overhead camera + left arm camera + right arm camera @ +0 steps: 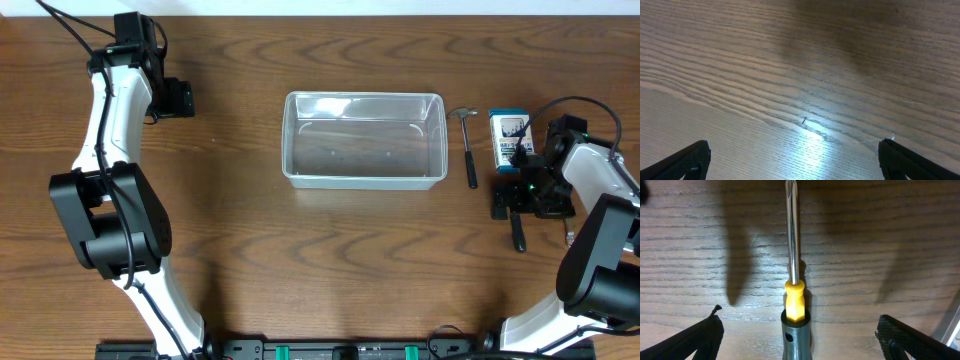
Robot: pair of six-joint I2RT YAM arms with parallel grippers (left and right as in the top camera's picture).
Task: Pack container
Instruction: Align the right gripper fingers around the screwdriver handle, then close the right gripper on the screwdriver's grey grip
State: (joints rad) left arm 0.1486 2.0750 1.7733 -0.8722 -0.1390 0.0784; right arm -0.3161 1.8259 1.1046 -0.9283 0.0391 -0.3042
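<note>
container: clear tub (364, 140), mid-bench (240, 250), long side running left-right, wood grain visible through its floor
edges: far rim sits well short of the bench's back edge; rounded corners, lip all round
open room: wide bare bench on the tub's left and near sides; right side is tight, with the hammer (468, 145) just beside that wall, apart from it, handle pointing to the near side
box: blue-and-white box (508, 138) right of the hammer, partly under the right arm's cable
right claw: (800, 322) well right of the tub, past hammer and box; fingers spread wide, straddling the screwdriver (792, 235), neither finger touching it
left claw: (793, 150) back-left corner, well apart from the tub; fingers spread wide, bare wood under it
hard to see: screwdriver handle cut off at bottom of the right wrist view; from overhead the claw covers most of it; tip type unreadable
</note>
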